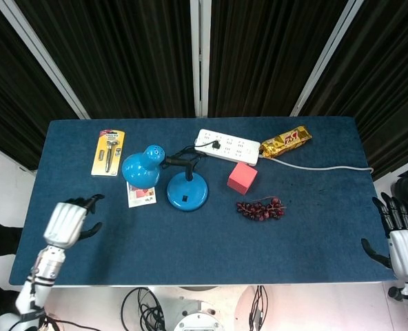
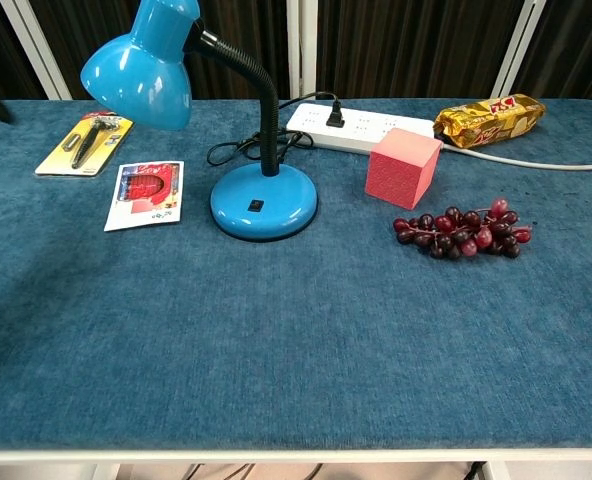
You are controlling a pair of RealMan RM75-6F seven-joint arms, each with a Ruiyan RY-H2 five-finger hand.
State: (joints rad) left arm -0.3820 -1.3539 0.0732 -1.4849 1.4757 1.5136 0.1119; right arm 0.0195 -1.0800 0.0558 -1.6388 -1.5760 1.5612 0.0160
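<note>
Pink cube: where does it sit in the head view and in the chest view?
Head view: pink cube right of centre, below the power strip.
Chest view: upper right of centre, above the grapes.
Shared landmark: blue lamp base, to the cube's left in both.

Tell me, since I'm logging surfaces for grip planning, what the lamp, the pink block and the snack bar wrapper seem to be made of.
The lamp looks like glossy blue painted metal or plastic, going by the highlights on its shade, with a black ribbed flexible neck. The pink block looks matte and soft-edged, probably foam. The snack bar wrapper is crinkled, shiny gold foil or metallised film.
</note>
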